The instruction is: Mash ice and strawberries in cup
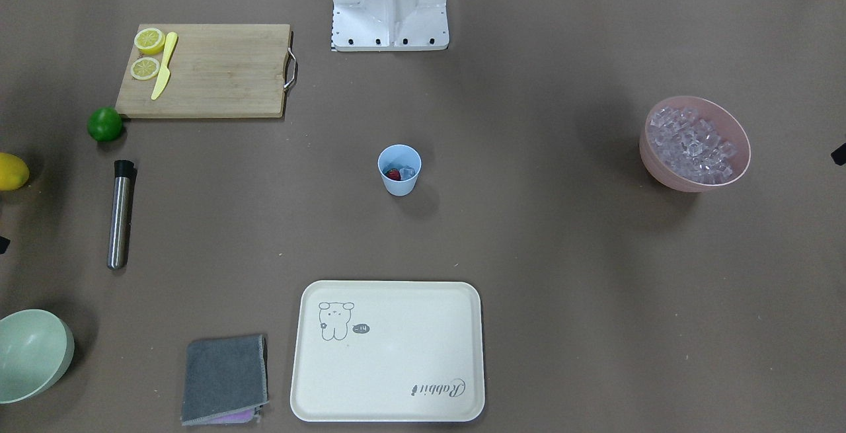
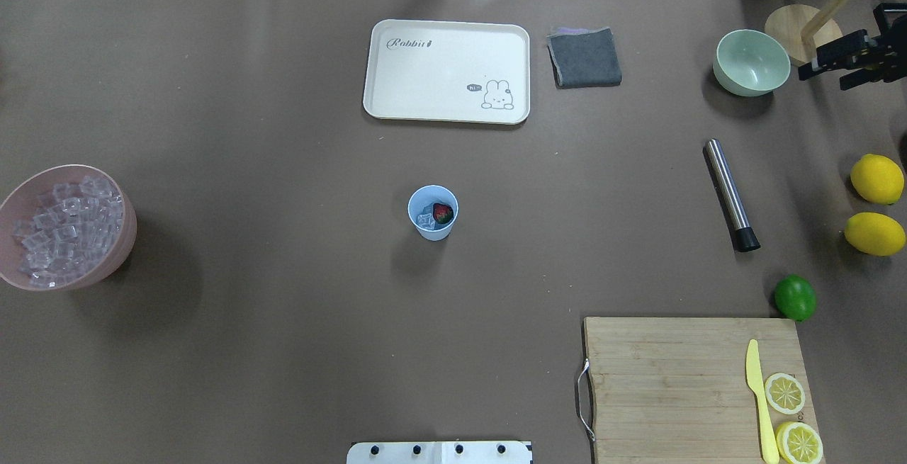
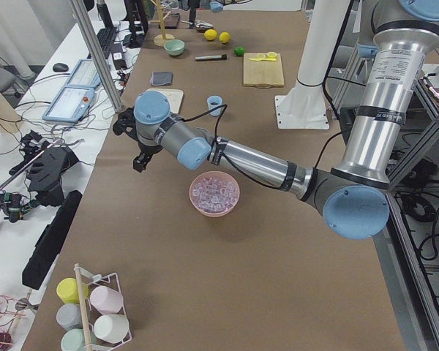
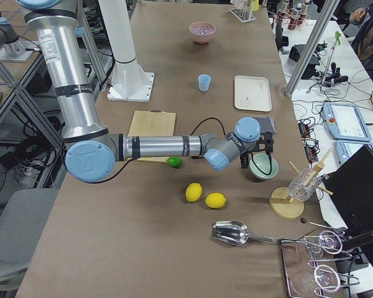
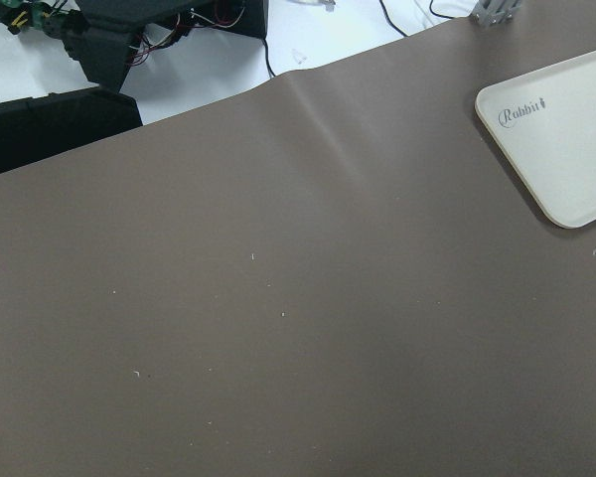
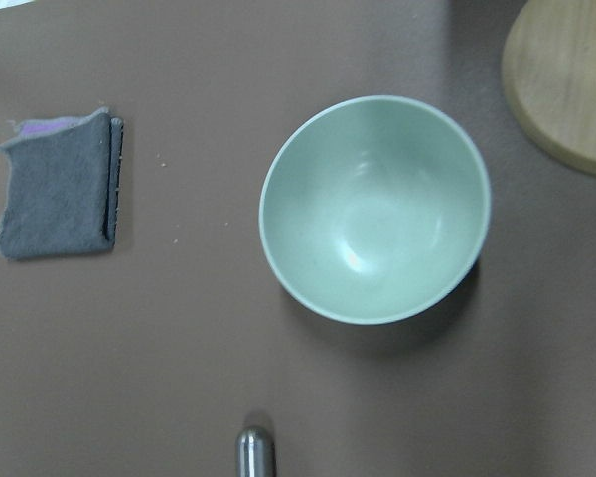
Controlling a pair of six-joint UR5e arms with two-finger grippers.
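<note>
The right gripper (image 2: 825, 76) is seen hung over a far corner of the table (image 2: 283, 131), its fingers spread apart with nothing held between them, and the pale green bowl (image 2: 751, 62) is set just beside and below it. The left gripper (image 3: 129, 146) is parted too, with nothing held in it; the pink bowl (image 3: 214, 194) is placed near it, towards the robot. The cup (image 2: 433, 212) is stood upright between the two grippers, well apart from both, with the strawberry (image 2: 443, 213) and the ice (image 2: 426, 220) lodged inside it.
</note>
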